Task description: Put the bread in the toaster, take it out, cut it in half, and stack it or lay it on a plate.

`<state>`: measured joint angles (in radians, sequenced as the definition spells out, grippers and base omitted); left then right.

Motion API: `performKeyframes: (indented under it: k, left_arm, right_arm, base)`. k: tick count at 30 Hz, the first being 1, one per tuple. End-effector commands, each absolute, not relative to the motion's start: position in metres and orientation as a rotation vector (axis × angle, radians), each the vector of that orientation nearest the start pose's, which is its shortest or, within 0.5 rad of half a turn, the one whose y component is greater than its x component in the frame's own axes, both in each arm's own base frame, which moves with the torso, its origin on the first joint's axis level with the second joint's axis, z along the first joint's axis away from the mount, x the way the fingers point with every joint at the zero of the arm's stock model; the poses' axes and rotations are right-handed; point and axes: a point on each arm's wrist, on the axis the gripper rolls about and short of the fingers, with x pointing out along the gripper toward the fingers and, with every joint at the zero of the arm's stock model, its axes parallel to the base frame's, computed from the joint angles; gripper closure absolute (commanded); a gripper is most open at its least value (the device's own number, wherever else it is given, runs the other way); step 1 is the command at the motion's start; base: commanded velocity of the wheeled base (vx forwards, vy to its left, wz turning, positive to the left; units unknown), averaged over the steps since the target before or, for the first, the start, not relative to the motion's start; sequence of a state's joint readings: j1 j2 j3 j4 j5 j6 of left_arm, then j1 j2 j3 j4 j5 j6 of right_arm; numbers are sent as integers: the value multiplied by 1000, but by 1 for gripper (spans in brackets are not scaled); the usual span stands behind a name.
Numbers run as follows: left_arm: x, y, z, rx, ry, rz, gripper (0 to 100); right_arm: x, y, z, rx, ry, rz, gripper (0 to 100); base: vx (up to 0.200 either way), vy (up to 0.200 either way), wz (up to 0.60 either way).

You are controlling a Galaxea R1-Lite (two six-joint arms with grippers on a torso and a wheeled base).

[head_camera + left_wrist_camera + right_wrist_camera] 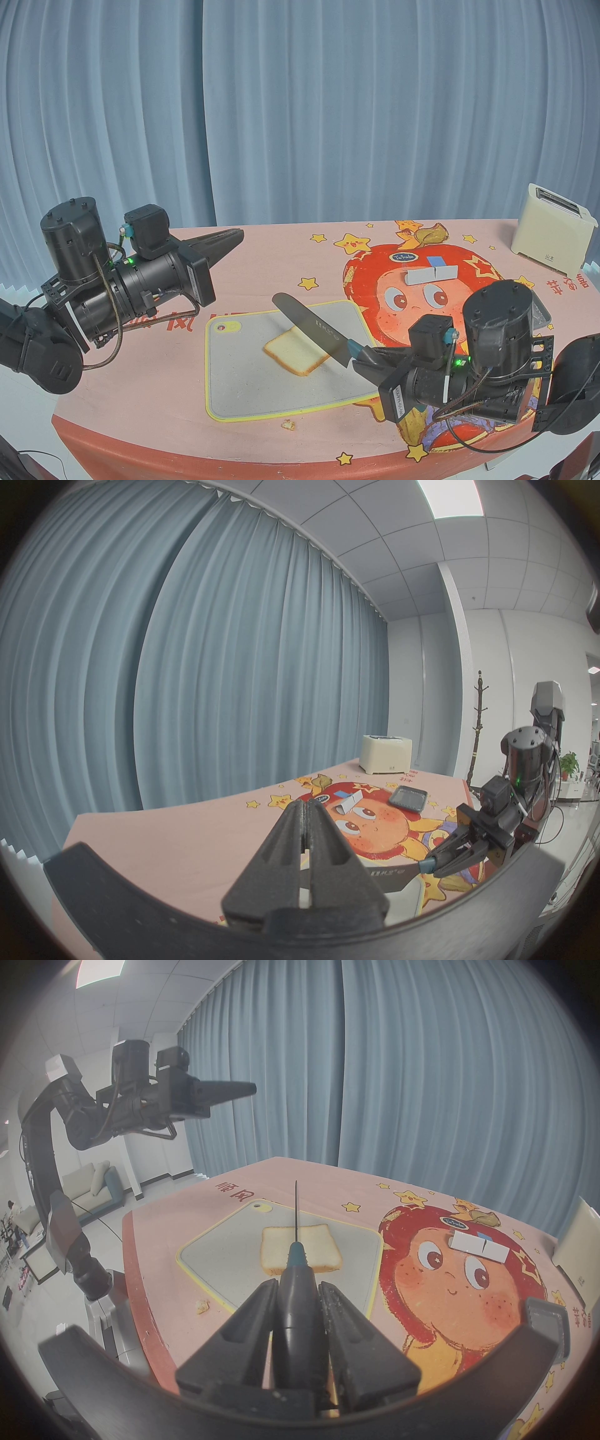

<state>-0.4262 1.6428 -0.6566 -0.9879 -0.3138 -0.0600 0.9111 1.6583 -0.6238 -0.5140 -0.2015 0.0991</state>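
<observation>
- The bread (297,351) lies flat on the cutting board (250,381), lower centre of the head view.
- The knife (312,326) blade crosses the slice; contact cannot be told.
- The right gripper (365,361), lower right, is clamped on the knife handle.
- The left gripper (232,236), centre left, is raised, fingers pressed together, holding nothing.
- The toaster (553,228) stands at the right edge, well apart from the board.
</observation>
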Motion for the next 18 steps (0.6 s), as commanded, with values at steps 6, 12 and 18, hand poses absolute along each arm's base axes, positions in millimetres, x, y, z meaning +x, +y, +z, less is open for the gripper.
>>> performKeyframes:
  k: [6,12,18]
  left_arm:
    - [262,-128,176,-50,68,-744,100]
    - [265,-130,174,-49,51,-747,100]
    - [272,-136,164,-51,49,-760,100]
  right_arm:
    - [171,212,131,-192,500,665,100]
    - [170,212,131,-190,502,667,100]
    - [171,213,132,-189,499,667,100]
  base:
    - [0,0,0]
    - [0,0,0]
    - [0,0,0]
